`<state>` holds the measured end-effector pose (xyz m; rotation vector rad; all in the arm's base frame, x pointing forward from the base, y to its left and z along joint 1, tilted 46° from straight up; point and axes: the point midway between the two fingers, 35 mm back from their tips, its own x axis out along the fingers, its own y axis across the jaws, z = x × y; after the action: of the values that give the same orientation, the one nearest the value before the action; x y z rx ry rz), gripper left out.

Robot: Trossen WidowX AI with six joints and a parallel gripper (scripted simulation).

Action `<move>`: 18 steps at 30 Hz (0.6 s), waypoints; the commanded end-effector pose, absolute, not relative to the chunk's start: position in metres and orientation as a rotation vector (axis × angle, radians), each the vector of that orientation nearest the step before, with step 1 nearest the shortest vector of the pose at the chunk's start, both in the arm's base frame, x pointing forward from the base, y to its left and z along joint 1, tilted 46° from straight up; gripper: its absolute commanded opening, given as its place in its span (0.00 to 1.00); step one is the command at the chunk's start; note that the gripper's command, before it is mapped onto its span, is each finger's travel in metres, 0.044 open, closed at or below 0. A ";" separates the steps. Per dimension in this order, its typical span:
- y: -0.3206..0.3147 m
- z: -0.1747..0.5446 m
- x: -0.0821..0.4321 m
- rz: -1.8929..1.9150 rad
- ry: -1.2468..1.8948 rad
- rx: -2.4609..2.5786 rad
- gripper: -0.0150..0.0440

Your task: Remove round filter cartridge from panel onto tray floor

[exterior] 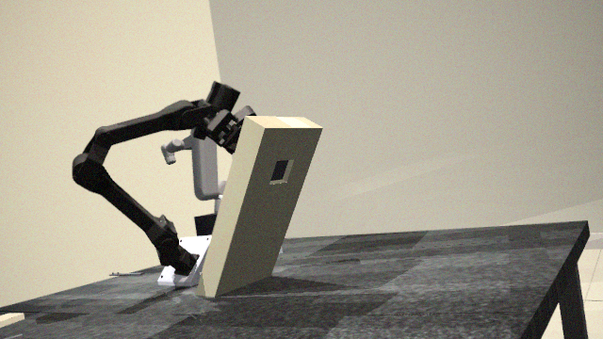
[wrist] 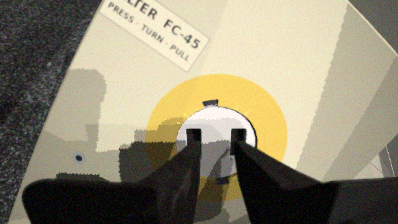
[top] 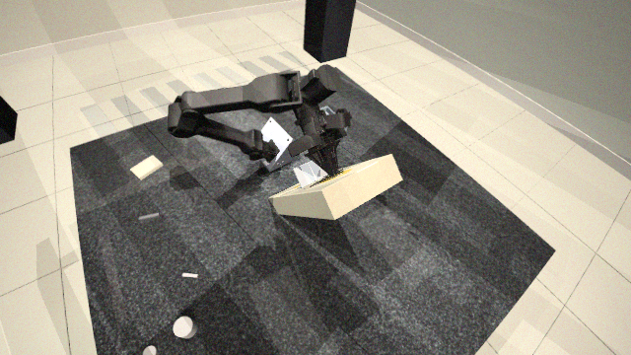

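The service panel [top: 362, 189] [exterior: 245, 212] [wrist: 280, 45] leans on the table, its front towards the arm. In the wrist view the white round filter cartridge [wrist: 216, 120] sits in it inside a yellow ring, with two dark slots side by side and small dark notches at the rim above and below. My gripper [top: 333, 173] [wrist: 217, 148] is partly open and holds nothing between its fingers. One fingertip lines up with each slot; whether they are inside is unclear. The panel hides the fingertips in the exterior view. The tray [top: 326, 110] shows only as a pale blue corner behind the arm.
A white angled bracket [top: 276, 135] [exterior: 195, 245] stands by the arm's base. A white plate [top: 308, 173] is beside the panel front. A cream block [top: 146, 167], a grey bar [top: 149, 216], a small white bar [top: 189, 275] and a white cylinder [top: 183, 326] lie farther off.
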<state>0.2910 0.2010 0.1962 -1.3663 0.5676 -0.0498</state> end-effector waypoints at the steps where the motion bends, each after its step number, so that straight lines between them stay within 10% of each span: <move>1: 0.200 0.195 0.293 -0.044 0.570 -1.370 0.41; 18: 0.199 0.193 0.296 -0.044 0.570 -1.370 0.41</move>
<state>0.2959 0.1989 0.1945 -1.3651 0.5669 -0.0506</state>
